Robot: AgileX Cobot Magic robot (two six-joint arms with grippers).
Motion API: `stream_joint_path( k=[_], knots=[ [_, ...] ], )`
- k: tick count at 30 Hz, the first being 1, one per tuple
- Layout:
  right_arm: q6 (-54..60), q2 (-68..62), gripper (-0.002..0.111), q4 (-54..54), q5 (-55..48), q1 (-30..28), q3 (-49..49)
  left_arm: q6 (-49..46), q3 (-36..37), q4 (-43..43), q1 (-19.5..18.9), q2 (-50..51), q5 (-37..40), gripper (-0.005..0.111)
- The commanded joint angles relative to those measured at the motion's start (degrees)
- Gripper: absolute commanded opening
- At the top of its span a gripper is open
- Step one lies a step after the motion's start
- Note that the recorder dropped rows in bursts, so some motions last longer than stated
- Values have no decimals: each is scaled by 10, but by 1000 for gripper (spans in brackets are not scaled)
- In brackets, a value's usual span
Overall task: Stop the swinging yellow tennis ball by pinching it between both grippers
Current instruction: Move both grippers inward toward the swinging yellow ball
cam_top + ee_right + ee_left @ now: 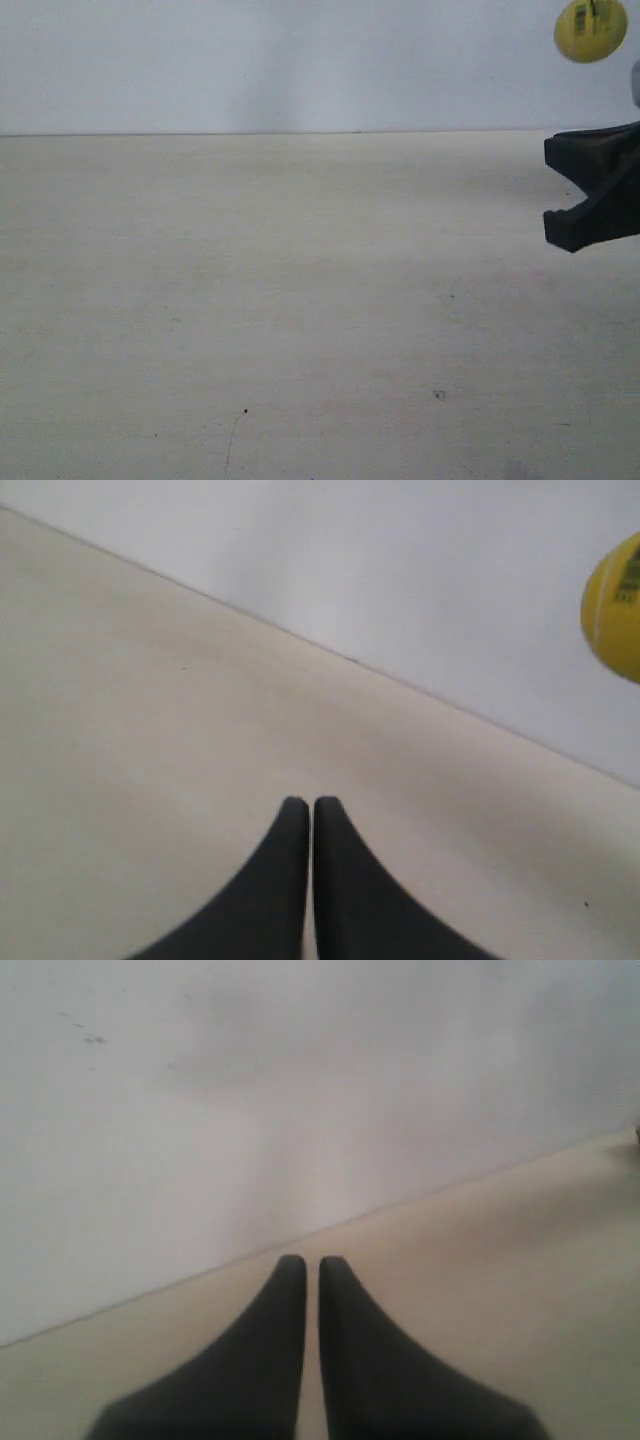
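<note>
The yellow tennis ball (591, 30) hangs in the air at the exterior view's top right corner, its black sticker showing and slightly blurred. It also shows at the edge of the right wrist view as the ball (617, 605), partly cut off, well ahead of and to one side of my right gripper (311, 803), which is shut with nothing in it. My left gripper (312, 1259) is shut too, facing the wall, with no ball in its view. A black forked end (598, 190) of the arm at the exterior view's right sits below the ball.
A pale beige tabletop (300, 300) runs back to a white wall (300, 60). A few small dark specks (438, 394) mark the table. The other arm is out of the exterior view.
</note>
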State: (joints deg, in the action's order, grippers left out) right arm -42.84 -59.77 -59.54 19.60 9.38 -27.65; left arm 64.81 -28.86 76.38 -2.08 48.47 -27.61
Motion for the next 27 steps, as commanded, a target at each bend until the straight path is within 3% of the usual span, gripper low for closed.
stream_joint_path(
  k=[1, 5, 17, 27],
  knots=[
    [-76, -2, 0, -161, 83, -2, -3, 35, -5, 65, 0, 37, 0, 5],
    [-126, -2, 0, -262, 176, -2, -3, 35, -5, 92, 0, 72, -1, 5],
    [-122, -52, 0, -263, 206, -2, -3, -22, -5, 117, 0, 220, -101, 5],
    [-38, -146, 0, -220, 278, -2, -3, -35, -5, 117, 0, 225, -147, 5]
  ],
)
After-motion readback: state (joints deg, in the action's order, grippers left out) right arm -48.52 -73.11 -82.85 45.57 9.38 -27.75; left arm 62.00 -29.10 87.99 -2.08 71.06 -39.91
